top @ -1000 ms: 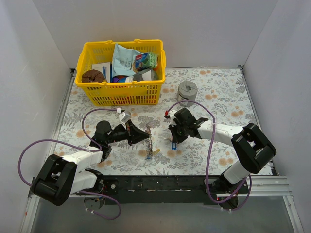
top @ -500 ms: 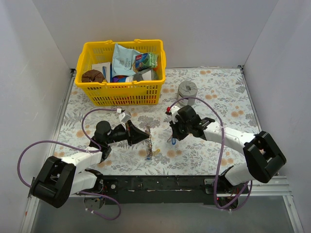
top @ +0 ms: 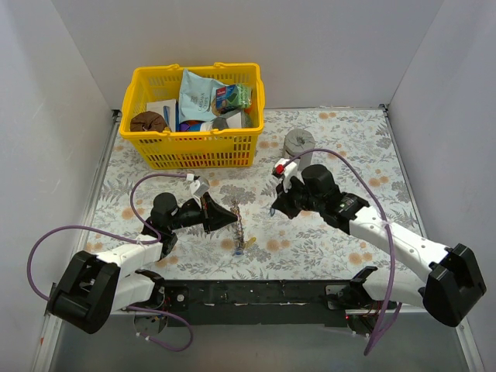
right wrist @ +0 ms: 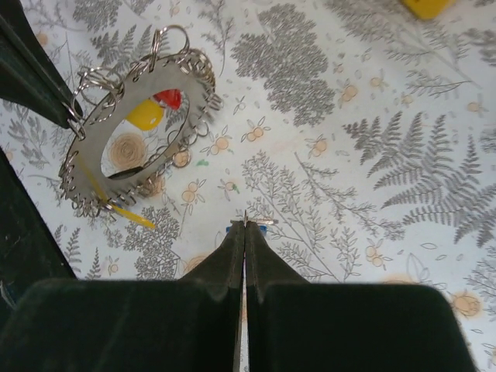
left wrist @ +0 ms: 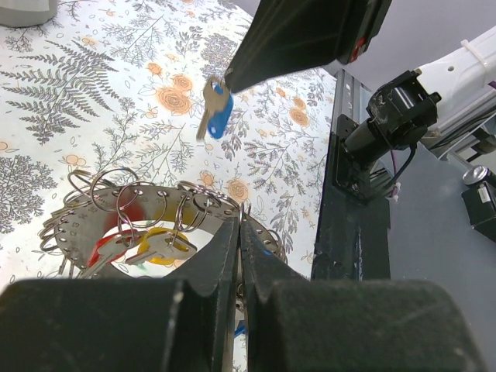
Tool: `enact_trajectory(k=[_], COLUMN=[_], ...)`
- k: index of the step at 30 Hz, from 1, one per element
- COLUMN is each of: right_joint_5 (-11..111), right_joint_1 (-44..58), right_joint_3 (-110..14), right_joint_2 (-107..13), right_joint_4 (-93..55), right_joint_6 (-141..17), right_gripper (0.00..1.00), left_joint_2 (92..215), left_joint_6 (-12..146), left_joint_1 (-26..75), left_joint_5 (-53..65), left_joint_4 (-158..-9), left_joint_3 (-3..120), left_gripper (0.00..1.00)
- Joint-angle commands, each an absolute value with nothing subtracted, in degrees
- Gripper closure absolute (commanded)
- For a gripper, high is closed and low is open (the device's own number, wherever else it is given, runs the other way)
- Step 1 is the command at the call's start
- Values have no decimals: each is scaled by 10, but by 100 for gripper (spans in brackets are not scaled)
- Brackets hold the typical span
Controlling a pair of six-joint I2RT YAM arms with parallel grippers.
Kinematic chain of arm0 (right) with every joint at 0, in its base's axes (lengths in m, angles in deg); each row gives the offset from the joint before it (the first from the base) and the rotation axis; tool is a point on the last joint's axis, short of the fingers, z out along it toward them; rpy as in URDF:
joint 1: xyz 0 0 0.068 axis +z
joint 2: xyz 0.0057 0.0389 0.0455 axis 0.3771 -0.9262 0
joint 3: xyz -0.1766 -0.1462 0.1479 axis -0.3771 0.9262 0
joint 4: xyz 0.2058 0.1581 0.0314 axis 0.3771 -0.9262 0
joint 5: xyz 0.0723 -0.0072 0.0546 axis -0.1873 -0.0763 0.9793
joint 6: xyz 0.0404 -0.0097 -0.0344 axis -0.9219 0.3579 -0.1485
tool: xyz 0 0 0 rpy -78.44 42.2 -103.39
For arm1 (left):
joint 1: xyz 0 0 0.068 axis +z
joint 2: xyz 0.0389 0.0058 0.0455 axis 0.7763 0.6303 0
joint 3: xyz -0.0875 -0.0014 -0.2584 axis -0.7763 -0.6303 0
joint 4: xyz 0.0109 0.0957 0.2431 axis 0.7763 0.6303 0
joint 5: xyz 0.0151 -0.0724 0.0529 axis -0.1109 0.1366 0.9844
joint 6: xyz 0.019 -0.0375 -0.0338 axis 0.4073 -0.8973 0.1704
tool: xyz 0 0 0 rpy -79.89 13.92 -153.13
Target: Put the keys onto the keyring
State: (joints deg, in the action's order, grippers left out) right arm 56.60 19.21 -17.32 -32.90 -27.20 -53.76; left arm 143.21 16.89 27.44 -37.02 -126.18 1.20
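Left gripper (left wrist: 239, 232): fingers are pressed together, and the rim of the keyring (right wrist: 116, 97) is pinched between them.
Right gripper (right wrist: 244, 232): fingers are pressed together on the blue-headed key (left wrist: 217, 112), which is gripped by its upper end so that it hangs below the fingertips.
Keyring position: it is held tilted over the floral cloth (top: 349, 155), at the middle of the table and in front of the basket (top: 194, 71), just beside the right gripper but apart from it.
Blue-headed key position: it is held in the air close to the keyring, with a gap between the two.
Keys counted: three heads can be told apart. One is the blue one in the right gripper. A yellow head (right wrist: 143, 114) and a red head (right wrist: 167, 99) are seen through the keyring's hole. Any others cannot be counted.
Small split rings (left wrist: 108, 182): many are threaded along the keyring's edge, too crowded to be counted.
Writing: print is seen on the packets in the basket, but it is too small to be read.
Other things counted: one yellow basket filled with packets at the far left, and one grey cylinder (top: 298, 143) standing just beyond the right gripper.
Arms: two are seen, each trailed by one purple cable (top: 54, 232).
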Motion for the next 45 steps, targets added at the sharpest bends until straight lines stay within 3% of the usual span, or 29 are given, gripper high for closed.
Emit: enact_trajectory(k=[1,8,13,28,45], right_joint_5=[515,502,613,813,905], right_joint_1=[192,192,192,192,192], right_joint_3=[-167,-124,-129,-154,-188], right_joint_2=[-290,-224,-219,-264,-314], right_joint_4=[-228,-152,-163,-137,-134], right_joint_6=[-537,-543,-502,-494,-496], right_gripper=[99,99,99,99,99], left_joint_2=[1418,1416,1413,1421,1388], left_joint_6=[180,181,184,160,181], left_joint_1=[272,273,272,268,256], left_joint_5=[-368,-369,-371,-380,-380], left_joint_4=[-1258,-1250,-1247,-1359,-1414], left_joint_3=[26,31,34,8,-18], left_gripper=[100,100,100,100,100])
